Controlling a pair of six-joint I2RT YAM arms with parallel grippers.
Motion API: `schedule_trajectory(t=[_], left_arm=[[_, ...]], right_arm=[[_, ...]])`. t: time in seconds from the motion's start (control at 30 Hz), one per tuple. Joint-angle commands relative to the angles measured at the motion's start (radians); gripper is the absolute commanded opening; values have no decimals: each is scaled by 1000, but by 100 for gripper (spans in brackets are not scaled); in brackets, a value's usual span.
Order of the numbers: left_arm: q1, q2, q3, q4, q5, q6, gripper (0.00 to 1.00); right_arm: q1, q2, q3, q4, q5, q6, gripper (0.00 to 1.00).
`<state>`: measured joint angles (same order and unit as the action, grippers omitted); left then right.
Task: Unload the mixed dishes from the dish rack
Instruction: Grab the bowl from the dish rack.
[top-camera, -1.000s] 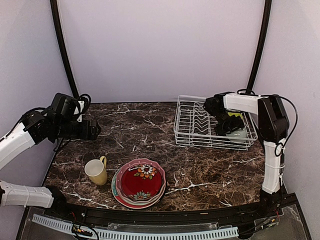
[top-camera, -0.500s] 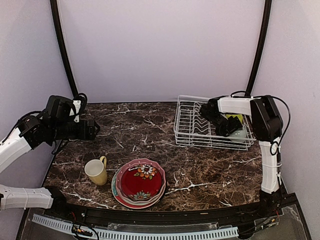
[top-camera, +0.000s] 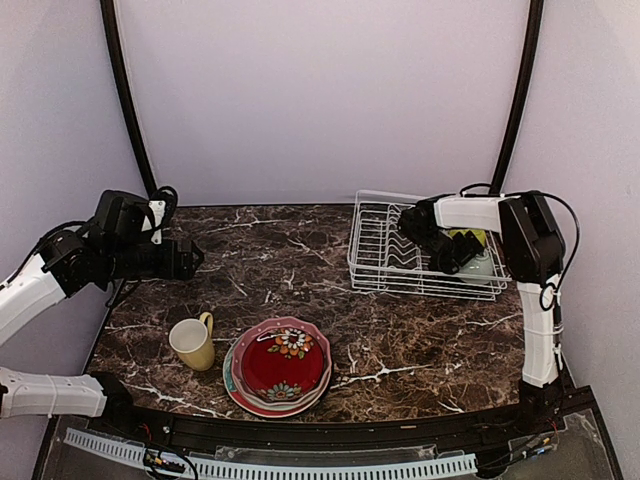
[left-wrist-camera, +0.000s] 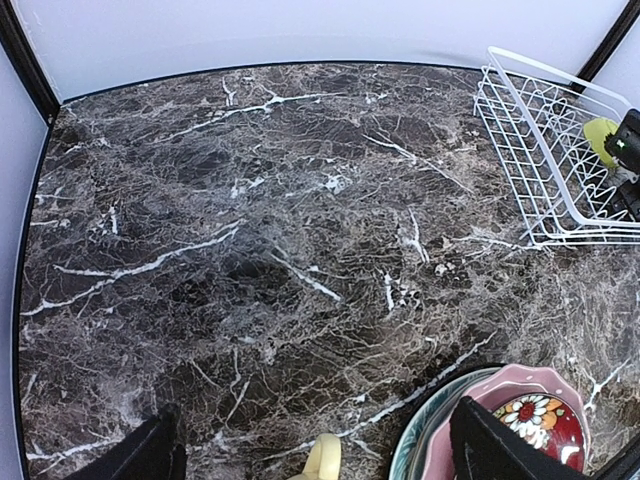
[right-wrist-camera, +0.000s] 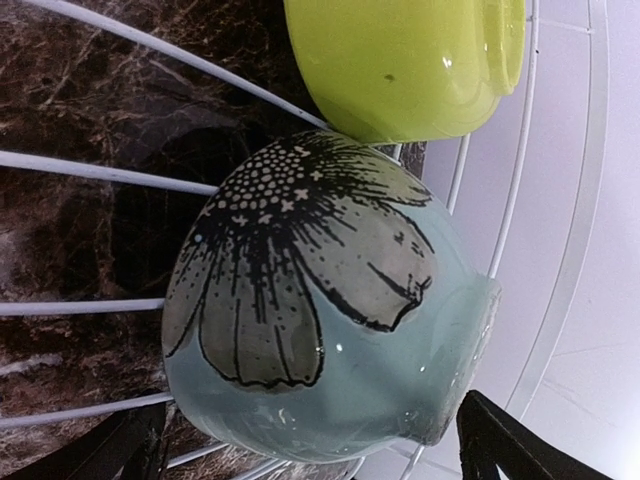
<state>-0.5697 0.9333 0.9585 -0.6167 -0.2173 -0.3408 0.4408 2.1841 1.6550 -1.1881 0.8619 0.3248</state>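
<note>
Right gripper (top-camera: 458, 250) hung inside the rack (top-camera: 375, 250), its jaws spread wide to either side of the blue cup (right-wrist-camera: 320, 330) and not clamped on it. That cup lay on its side on the rack's wires at the right end. A green bowl (right-wrist-camera: 410, 60) crowded just beside it, hard by the rack's wall. Left gripper (top-camera: 190, 260) was also open and held nothing, hovering over the table (top-camera: 300, 250), well apart from the rack. Near the front edge stood a yellow mug (top-camera: 192, 342), just beside the stacked plates (top-camera: 280, 365), a red flowered one on top.
</note>
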Motion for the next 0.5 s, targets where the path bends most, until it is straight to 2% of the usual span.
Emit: schedule_trajectory(t=[0.0, 0.47], left_arm=[[1, 9, -12, 19, 21, -8, 90], [1, 10, -11, 18, 18, -13, 90]], right_arm=[[7, 29, -22, 109, -14, -91, 99], [-1, 45, -62, 157, 16, -127, 94]])
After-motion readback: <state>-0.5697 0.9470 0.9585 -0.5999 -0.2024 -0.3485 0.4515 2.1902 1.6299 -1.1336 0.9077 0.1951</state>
